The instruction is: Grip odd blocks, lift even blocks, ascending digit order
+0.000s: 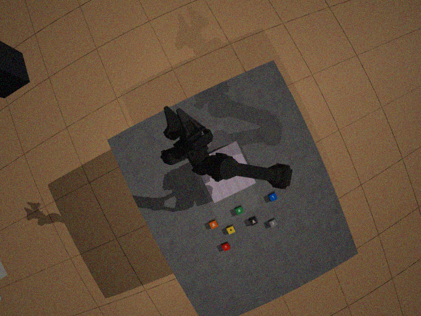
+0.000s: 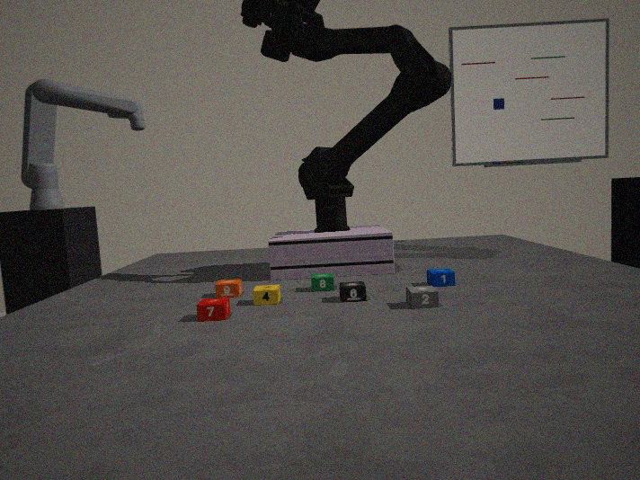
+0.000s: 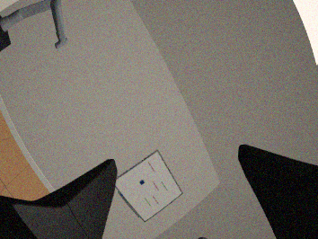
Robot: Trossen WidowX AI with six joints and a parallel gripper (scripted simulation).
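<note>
My pincer [image 1: 177,113] spread wide, holding nothing; raised high above bench [image 2: 361,387], well apart from all blocks. Landmark: arm base plinth [image 2: 331,252].

Blue block 1 [image 2: 440,277]: in front of plinth, toward its right. Grey block 2 [image 2: 422,297]: just in front of blue. Green block [image 2: 322,281] and black block [image 2: 352,291]: directly in front of plinth. Yellow block 4 [image 2: 266,294], orange block [image 2: 228,288], red block 7 [image 2: 212,309]: front-left of plinth. All blocks rest on bench.

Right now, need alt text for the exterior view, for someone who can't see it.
A black robot arm on a pale base is folded high above a grey table, its open gripper at the top edge holding nothing. Seven small numbered blocks sit in front of the base, including red 7, yellow 4, grey 2 and blue 1.
</note>
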